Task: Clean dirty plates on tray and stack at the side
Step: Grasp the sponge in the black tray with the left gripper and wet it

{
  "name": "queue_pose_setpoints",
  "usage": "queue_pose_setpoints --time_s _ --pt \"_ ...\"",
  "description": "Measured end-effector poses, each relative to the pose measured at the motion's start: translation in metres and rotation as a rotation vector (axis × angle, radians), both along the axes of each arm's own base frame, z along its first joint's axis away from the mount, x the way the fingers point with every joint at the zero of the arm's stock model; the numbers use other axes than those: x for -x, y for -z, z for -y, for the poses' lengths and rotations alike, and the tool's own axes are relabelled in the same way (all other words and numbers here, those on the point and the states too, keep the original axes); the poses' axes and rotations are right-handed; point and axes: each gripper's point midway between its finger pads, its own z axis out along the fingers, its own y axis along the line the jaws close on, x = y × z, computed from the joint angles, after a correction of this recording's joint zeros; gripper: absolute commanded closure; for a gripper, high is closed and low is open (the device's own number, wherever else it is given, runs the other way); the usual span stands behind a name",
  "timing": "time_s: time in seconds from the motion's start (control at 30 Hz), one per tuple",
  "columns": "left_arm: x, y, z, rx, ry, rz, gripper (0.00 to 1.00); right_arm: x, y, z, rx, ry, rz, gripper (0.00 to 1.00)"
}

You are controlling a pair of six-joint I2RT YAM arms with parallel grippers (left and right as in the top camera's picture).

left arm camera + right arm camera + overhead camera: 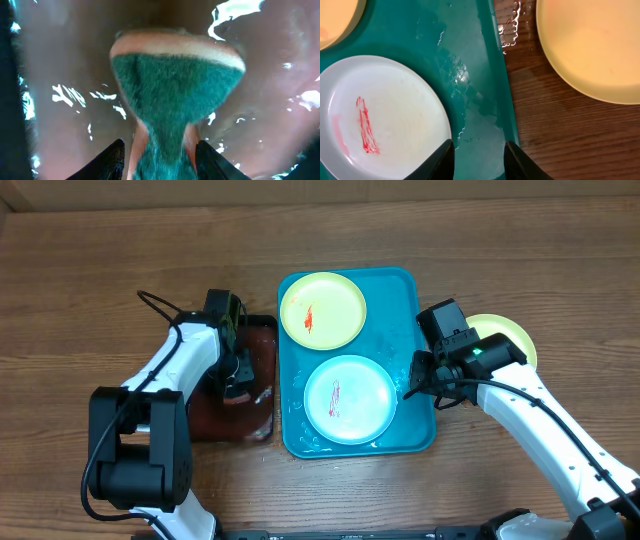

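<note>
— What are your pincers doing?
— My left gripper (pixel 160 155) is clamping the sponge (pixel 175 85) inside the dark brown tray (pixel 262 345). My right gripper (pixel 479 156) is hanging spread over the turquoise tray (pixel 470 60), where a white plate (pixel 395 115) and a yellow plate (pixel 322 310) are lying smeared.

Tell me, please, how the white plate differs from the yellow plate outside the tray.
The white plate lies inside the blue tray; the yellow plate lies outside it on the wooden table. The white plate bears a red smear; the yellow plate's visible part looks clean. Both are round and shallow.
</note>
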Motion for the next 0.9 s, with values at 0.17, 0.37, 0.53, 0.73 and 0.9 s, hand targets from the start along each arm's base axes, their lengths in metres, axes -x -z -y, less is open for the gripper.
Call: queue_pose_setpoints --time_s 0.17,0.37,0.53,0.73,0.9 --pt "-0.021 -0.019 0.002 0.003 0.009 0.052 0.73 0.000 0.000 0.000 0.000 -0.001 0.000 0.66" --pt "-0.026 -0.019 -0.001 -0.012 0.015 0.075 0.70 0.000 0.000 0.000 0.000 0.000 0.000 0.66" --pt "-0.021 -0.003 -0.002 -0.015 0.018 0.082 0.73 0.000 0.000 0.000 0.000 0.000 0.000 0.66" --pt "-0.015 0.007 0.000 -0.004 0.025 0.067 0.96 0.000 0.000 0.000 0.000 0.000 -0.001 0.66" --pt "-0.011 0.006 0.000 -0.002 0.025 0.051 0.96 0.000 0.000 0.000 0.000 0.000 0.000 0.66"
